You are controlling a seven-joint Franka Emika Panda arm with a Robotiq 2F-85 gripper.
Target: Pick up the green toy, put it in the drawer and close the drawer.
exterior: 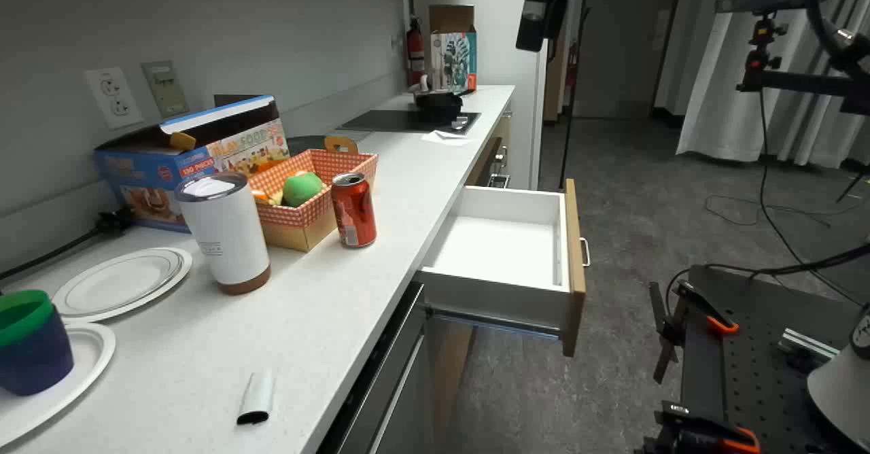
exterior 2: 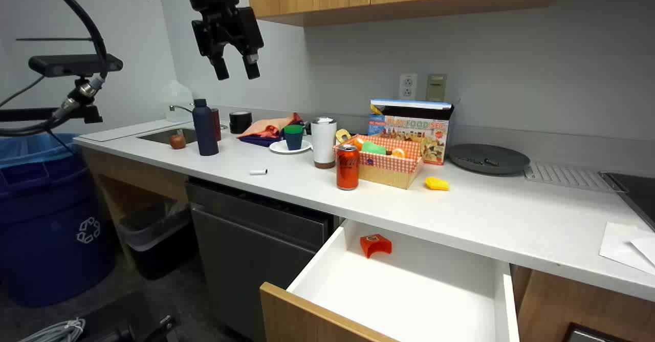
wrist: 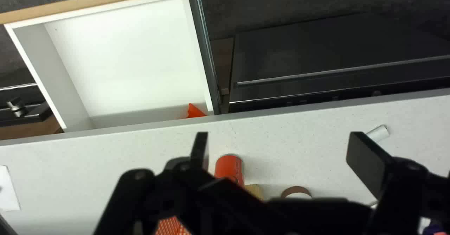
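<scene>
The green toy [exterior: 302, 189] lies in a red-checked basket [exterior: 319, 230] on the counter, among other toy food. It also shows in an exterior view [exterior 2: 373, 148]. In the wrist view the toy is hidden behind the gripper's body. The drawer [exterior 2: 424, 285] is pulled out below the counter, with a white inside and a tan front. It also shows in an exterior view [exterior: 499, 243] and in the wrist view [wrist: 130, 59]. My gripper [exterior 2: 237, 69] is open and holds nothing, high above the counter. Its two fingers stand wide apart in the wrist view [wrist: 283, 152].
A red can [exterior 2: 348, 167] and a white tumbler [exterior 2: 323, 142] stand against the basket's near side. An orange-red piece [exterior 2: 376, 244] lies in the drawer's back corner. A yellow toy [exterior 2: 437, 183], a dark bottle [exterior 2: 205, 129] and a play-food box [exterior 2: 409, 132] are on the counter.
</scene>
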